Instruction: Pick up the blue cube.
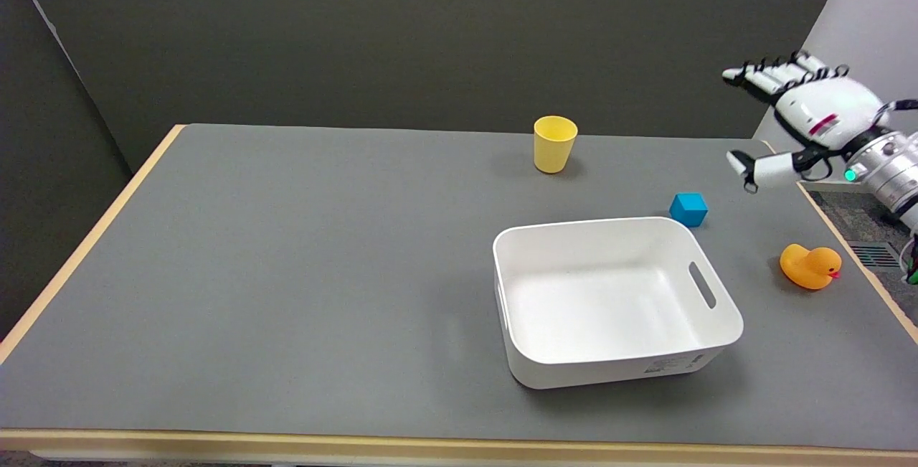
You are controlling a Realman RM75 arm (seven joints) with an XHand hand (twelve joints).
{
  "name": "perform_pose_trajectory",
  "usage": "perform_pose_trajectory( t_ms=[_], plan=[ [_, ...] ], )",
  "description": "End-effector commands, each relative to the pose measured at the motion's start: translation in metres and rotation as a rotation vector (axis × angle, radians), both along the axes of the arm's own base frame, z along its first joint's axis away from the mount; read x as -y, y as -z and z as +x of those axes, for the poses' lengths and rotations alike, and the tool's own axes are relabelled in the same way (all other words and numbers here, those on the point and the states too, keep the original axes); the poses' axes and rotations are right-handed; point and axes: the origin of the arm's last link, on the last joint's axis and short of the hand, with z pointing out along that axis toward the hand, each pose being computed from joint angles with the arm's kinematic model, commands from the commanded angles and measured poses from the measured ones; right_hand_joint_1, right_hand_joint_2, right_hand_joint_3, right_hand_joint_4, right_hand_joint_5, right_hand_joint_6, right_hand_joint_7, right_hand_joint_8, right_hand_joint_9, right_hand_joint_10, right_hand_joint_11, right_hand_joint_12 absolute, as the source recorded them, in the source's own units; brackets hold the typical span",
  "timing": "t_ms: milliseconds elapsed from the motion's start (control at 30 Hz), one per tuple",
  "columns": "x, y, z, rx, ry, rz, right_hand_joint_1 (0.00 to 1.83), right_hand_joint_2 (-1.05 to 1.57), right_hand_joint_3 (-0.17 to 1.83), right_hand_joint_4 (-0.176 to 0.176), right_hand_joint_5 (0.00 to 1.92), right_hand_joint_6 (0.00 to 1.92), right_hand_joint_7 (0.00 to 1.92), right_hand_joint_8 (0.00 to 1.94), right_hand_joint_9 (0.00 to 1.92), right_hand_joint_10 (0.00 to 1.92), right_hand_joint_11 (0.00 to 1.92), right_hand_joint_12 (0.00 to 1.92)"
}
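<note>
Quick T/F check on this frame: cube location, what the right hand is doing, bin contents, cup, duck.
1. The blue cube lies inside the white bin. False: it sits on the table just beyond the bin's far right corner.
2. The right hand holds nothing, fingers apart. True.
3. The bin is empty. True.
4. The yellow cup lies tipped on its side. False: it stands upright.
5. The orange duck sits to the right of the bin. True.
6. The hand touches the cube. False: it hovers above and to the right of it.
</note>
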Motion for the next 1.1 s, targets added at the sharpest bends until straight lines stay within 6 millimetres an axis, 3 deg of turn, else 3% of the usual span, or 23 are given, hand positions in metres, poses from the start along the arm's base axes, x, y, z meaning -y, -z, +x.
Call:
perform_pose_trajectory(
  t_ms=[33, 233, 467, 800, 1100],
  plan=[
    [0.011, -0.029, -0.063, -0.107, 0.340, -0.113, 0.62, 0.59, 0.99, 0.035, 0.06, 0.13, 0.09, 0.30, 0.11, 0.64, 0.00, 1.01],
    [0.014, -0.026, -0.067, -0.110, 0.354, -0.100, 0.58, 0.56, 0.96, 0.026, 0.02, 0.12, 0.08, 0.29, 0.09, 0.62, 0.00, 1.01],
    [0.017, -0.020, -0.066, -0.109, 0.344, -0.078, 0.57, 0.56, 0.96, -0.010, 0.04, 0.19, 0.14, 0.33, 0.12, 0.64, 0.00, 1.01],
    [0.036, -0.009, -0.077, -0.097, 0.351, -0.044, 0.54, 0.58, 0.98, -0.001, 0.07, 0.30, 0.19, 0.39, 0.15, 0.66, 0.00, 0.98],
    [0.038, -0.006, -0.087, -0.066, 0.351, -0.048, 0.52, 0.57, 0.98, 0.003, 0.07, 0.27, 0.19, 0.40, 0.15, 0.65, 0.00, 0.98]
  ],
)
